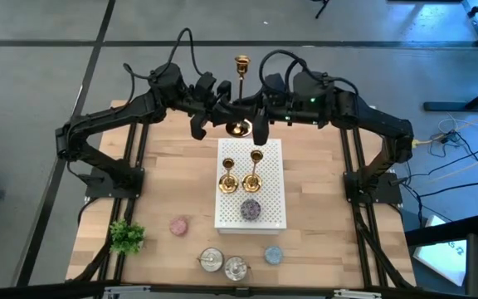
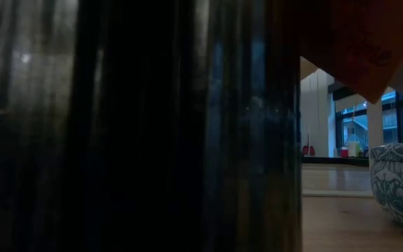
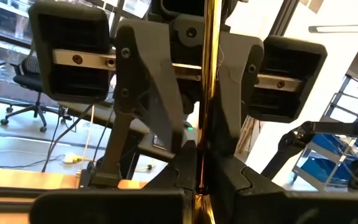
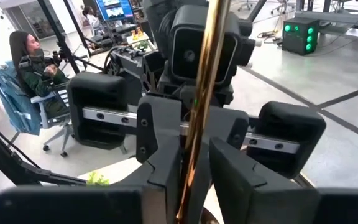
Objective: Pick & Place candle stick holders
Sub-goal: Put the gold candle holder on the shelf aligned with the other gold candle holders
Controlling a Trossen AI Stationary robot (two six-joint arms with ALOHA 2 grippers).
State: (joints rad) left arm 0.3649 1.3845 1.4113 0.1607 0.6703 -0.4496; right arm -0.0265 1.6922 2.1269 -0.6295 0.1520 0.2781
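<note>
A tall gold candle stick holder (image 1: 240, 83) stands upright in the air over the table's far middle, its cup (image 1: 241, 62) on top and its flared base (image 1: 237, 127) below. My left gripper (image 1: 229, 105) and my right gripper (image 1: 251, 105) meet at its stem from opposite sides, the left shut on it, the right still closing. Two more gold candle stick holders (image 1: 227, 176) (image 1: 253, 178) stand on their bases on a white board (image 1: 272, 166). The low view is mostly blocked by a dark thing close to the camera. My left gripper pinches the thin stem (image 3: 201, 163) between its two fingers (image 3: 180, 175). It comes in about level from the table's left, fingers across the stem. The holder is upright and lifted clear of the table. My right gripper has the same stem (image 4: 190, 167) between its two fingers (image 4: 164, 180), coming about level from the table's right, fingers across the stem. The far finger sits very close to the stem; whether it touches I cannot tell.
A purple disc (image 1: 250, 209) lies on the white board's near end. Along the near edge lie a pink disc (image 1: 178, 225), a blue disc (image 1: 273, 254), two clear glass pots (image 1: 211, 261) (image 1: 236, 267) and a small green plant (image 1: 127, 237). A patterned bowl (image 2: 401, 183) shows in the low view.
</note>
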